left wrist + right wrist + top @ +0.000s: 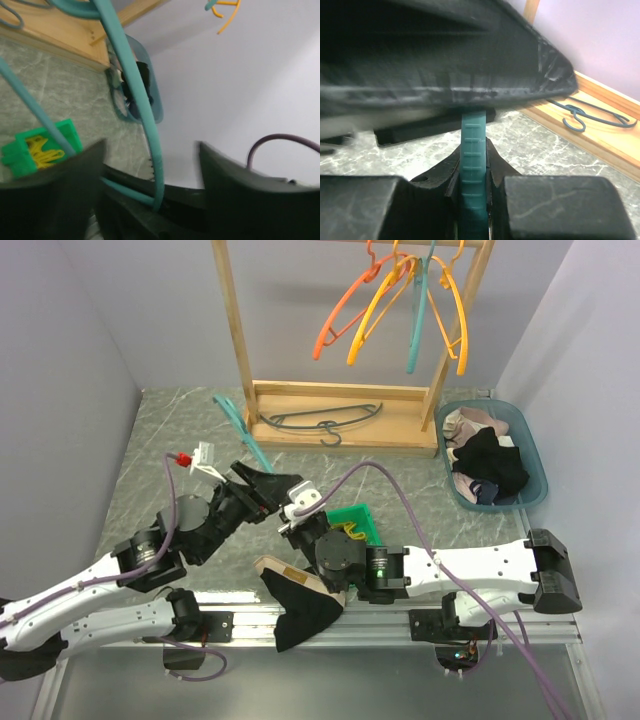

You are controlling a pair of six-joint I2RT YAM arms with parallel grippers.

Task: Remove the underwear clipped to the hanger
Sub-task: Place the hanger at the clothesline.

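Observation:
A teal hanger (pixel 240 436) lies slanted over the table; its lower end runs into both grippers. My right gripper (pixel 297 512) is shut on the hanger's ribbed bar (pixel 473 165), which stands up between its jaws (pixel 473 150). My left gripper (pixel 268 485) is open, with the teal hanger (pixel 144 110) passing between its wide-apart fingers (pixel 235 185). A black underwear with a tan waistband (pixel 300 605) lies below the right wrist at the table's near edge. It is not clipped to the hanger.
A green box of yellow pegs (pixel 357 523) sits by the right gripper. A blue basket (pixel 535 465) holding several undergarments is at the right. A wooden rack (pixel 340 420) with orange, yellow and teal hangers stands at the back, with a dark hanger (pixel 325 422) on its base.

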